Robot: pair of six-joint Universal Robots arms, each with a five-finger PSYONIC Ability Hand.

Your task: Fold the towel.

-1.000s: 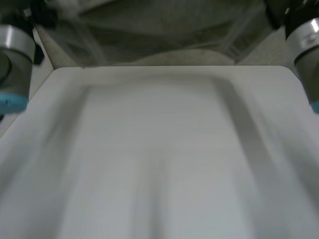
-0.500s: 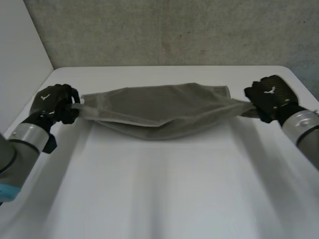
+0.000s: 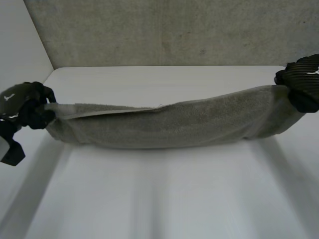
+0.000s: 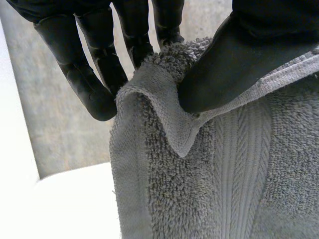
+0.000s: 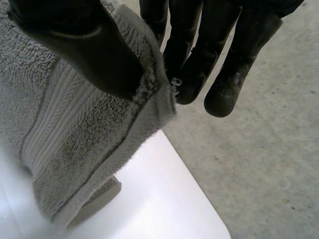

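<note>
Grey terry-cloth towel (image 3: 169, 124) stretched between both hands.
Left hand (image 3: 25, 107) pinches one end between thumb and fingers; right hand (image 3: 301, 84) pinches the other.

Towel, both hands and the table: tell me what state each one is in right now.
towel: stretched long between the two hands, doubled over, not yet folded flat on the table.
left hand: shut, thumb pinching one end of the towel against the fingers.
right hand: shut, thumb pinching the other end of the towel against the fingers.
table: white, bare in front of the towel.
</note>
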